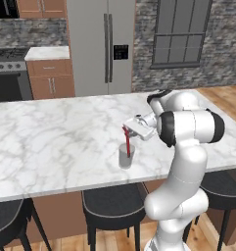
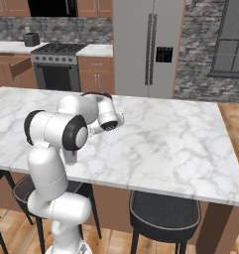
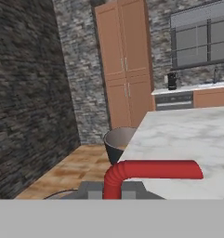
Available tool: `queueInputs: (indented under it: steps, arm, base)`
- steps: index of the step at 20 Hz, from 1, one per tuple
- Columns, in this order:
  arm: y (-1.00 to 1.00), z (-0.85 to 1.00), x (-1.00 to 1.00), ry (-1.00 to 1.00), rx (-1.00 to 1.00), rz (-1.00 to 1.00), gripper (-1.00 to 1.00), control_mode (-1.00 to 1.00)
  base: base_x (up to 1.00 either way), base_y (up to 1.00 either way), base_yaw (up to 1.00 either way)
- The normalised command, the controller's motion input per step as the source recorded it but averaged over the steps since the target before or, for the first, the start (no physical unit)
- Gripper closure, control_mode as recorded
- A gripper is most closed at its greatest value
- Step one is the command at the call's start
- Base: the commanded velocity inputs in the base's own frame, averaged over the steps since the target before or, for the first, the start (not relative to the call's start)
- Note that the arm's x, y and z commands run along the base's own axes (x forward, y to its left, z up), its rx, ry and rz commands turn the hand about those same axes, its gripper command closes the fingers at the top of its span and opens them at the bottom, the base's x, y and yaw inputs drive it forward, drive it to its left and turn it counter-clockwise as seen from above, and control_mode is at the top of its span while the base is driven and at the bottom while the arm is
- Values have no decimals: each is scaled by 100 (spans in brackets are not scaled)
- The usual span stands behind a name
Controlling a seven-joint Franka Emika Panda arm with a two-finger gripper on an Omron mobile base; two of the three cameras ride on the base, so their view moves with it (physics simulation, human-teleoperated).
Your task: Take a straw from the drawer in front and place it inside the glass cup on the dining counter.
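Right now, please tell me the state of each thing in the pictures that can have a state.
straw: red, upright, lower end inside the cup, bent top at the gripper.
glass cup: upright on the counter, near its front edge.
gripper: at the straw's top; open or shut cannot be told.
dining counter: carries the cup.
drawer: pulled open, far left by the stove.
fridge: doors closed.

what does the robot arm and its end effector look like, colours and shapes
The arm is glossy white, built from fat rounded tube segments with bulbous elbows. Dark, near-black rings and caps mark the joints, seen on the big shoulder disc in both base views. No cables show. The end effector is a small, boxy, light grey-white block at the wrist; its fingers are too small to make out.
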Motion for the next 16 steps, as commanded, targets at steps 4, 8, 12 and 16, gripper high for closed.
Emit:
queueInputs:
  steps: [4, 8, 12, 16]
  arm:
    - [2, -8, -19, -1, 0, 0, -100, -100]
    - [0, 0, -7, -5, 0, 0, -100, -100]
    - [0, 0, -8, -9, 0, 0, -100, -100]
    - [0, 0, -3, -9, 0, 0, -100, -100]
  base:
    - [0, 0, 0]
    - [0, 0, 0]
    - [0, 0, 0]
    - [0, 0, 0]
